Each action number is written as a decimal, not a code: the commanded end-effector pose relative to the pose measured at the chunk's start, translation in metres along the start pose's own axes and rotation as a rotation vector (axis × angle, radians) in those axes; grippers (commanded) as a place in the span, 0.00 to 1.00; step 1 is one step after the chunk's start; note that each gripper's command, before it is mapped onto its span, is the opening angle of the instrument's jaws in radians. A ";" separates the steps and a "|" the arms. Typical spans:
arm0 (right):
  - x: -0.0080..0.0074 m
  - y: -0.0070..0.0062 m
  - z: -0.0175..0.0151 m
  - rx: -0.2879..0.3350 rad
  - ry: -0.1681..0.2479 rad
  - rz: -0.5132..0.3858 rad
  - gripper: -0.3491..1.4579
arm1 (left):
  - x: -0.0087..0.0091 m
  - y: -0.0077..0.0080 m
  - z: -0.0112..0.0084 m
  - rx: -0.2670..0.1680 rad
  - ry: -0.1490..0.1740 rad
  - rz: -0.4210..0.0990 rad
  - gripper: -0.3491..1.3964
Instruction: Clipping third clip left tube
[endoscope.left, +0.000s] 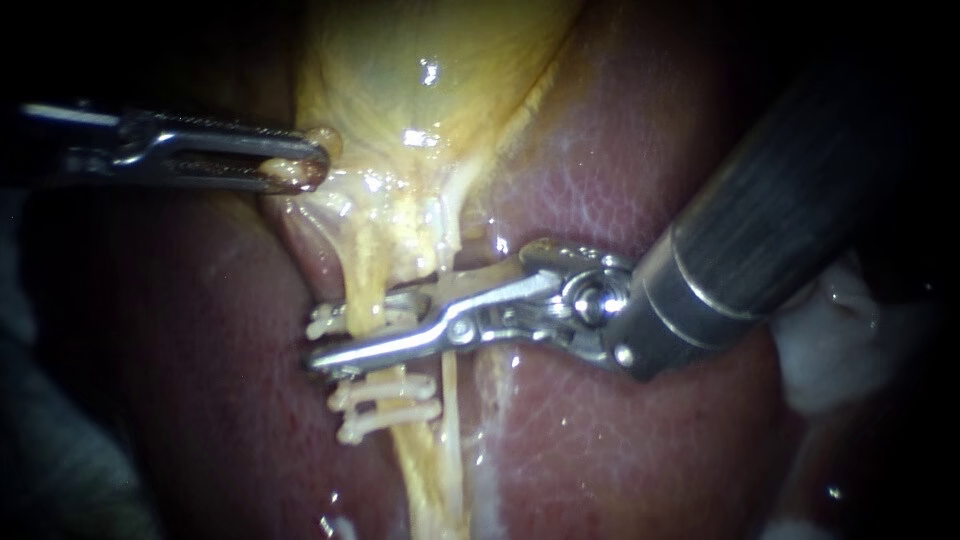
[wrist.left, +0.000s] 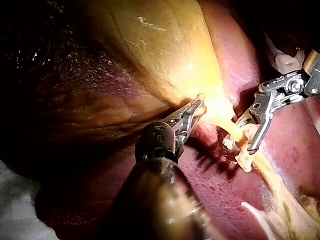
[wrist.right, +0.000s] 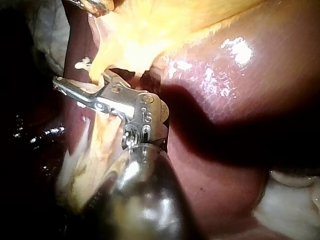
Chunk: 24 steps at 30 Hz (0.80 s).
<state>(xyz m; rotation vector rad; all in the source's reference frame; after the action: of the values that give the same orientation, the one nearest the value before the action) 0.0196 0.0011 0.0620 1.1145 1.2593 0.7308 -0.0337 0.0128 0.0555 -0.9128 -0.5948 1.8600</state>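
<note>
The pale yellow gallbladder (endoscope.left: 430, 90) narrows into the left tube (endoscope.left: 365, 285), which runs down over the red liver (endoscope.left: 620, 440). Two white clips (endoscope.left: 385, 400) sit side by side across this tube. Just above them my right instrument (endoscope.left: 340, 338) straddles the tube, its jaws still open around it, with a third white clip (endoscope.left: 328, 322) between them. The far jaw is partly hidden behind the tube. My left instrument (endoscope.left: 300, 170) is shut on a fold of gallbladder tissue at the neck and holds it to the left. The left wrist view shows the same grip (wrist.left: 194, 107).
A thinner right tube (endoscope.left: 450, 400) runs down beside the clipped one. White gauze (endoscope.left: 835, 345) lies at the right, under the right instrument's dark shaft (endoscope.left: 780, 200). Liver surrounds the tubes on both sides.
</note>
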 end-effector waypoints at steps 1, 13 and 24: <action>0.0002 -0.0001 -0.0001 0.001 -0.001 0.002 0.40 | 0.0000 0.0000 0.0000 -0.001 0.000 0.000 0.00; 0.0011 -0.0003 -0.0004 -0.033 0.030 0.012 0.23 | 0.0000 0.0000 0.0000 -0.001 0.000 0.000 0.00; 0.0011 -0.0001 -0.0009 -0.048 0.046 0.089 0.00 | 0.0000 0.0000 0.0000 0.000 0.000 0.000 0.00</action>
<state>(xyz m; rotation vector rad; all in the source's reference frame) 0.0189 0.0024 0.0615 1.1263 1.2306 0.8560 -0.0337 0.0128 0.0554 -0.9131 -0.5950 1.8604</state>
